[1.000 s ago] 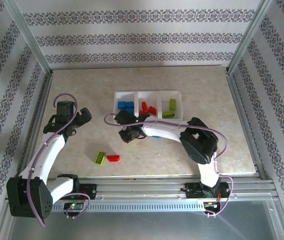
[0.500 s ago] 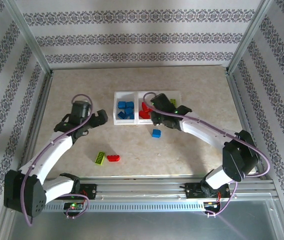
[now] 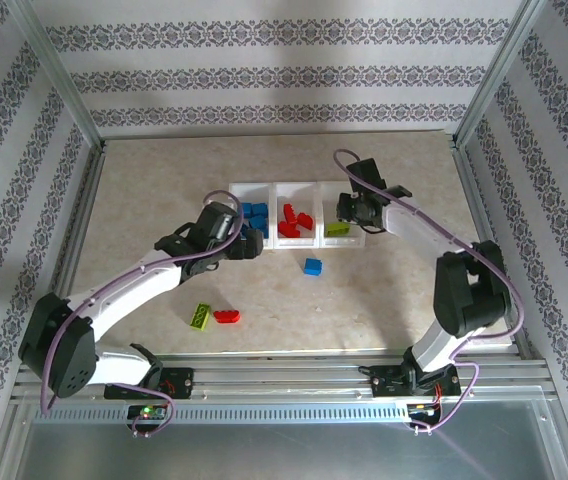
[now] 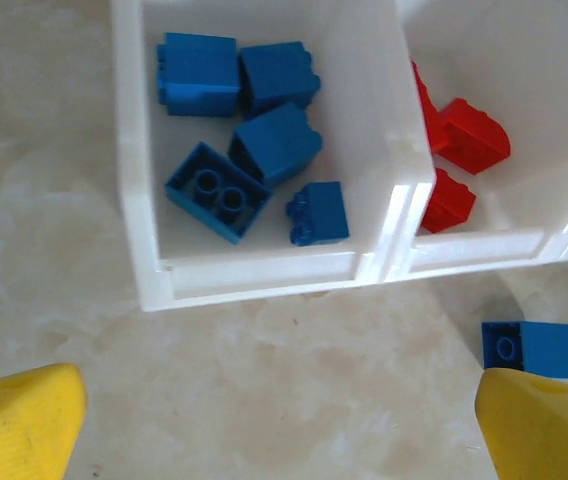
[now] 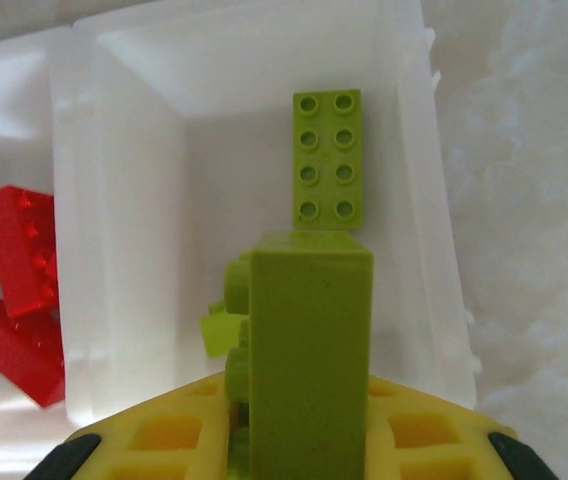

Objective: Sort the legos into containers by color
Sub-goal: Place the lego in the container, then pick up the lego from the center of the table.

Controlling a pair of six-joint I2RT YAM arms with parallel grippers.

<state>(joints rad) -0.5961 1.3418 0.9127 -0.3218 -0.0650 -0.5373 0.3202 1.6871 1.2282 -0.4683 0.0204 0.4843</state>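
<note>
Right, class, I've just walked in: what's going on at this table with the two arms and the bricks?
Bricks are being sorted by color. The right end effector is shut on a lime green brick, held above the green bin. The left end effector hangs open over the table in front of the blue bin, with a loose blue brick beside it. A green brick and a red brick lie on the table nearer the arms.
</note>
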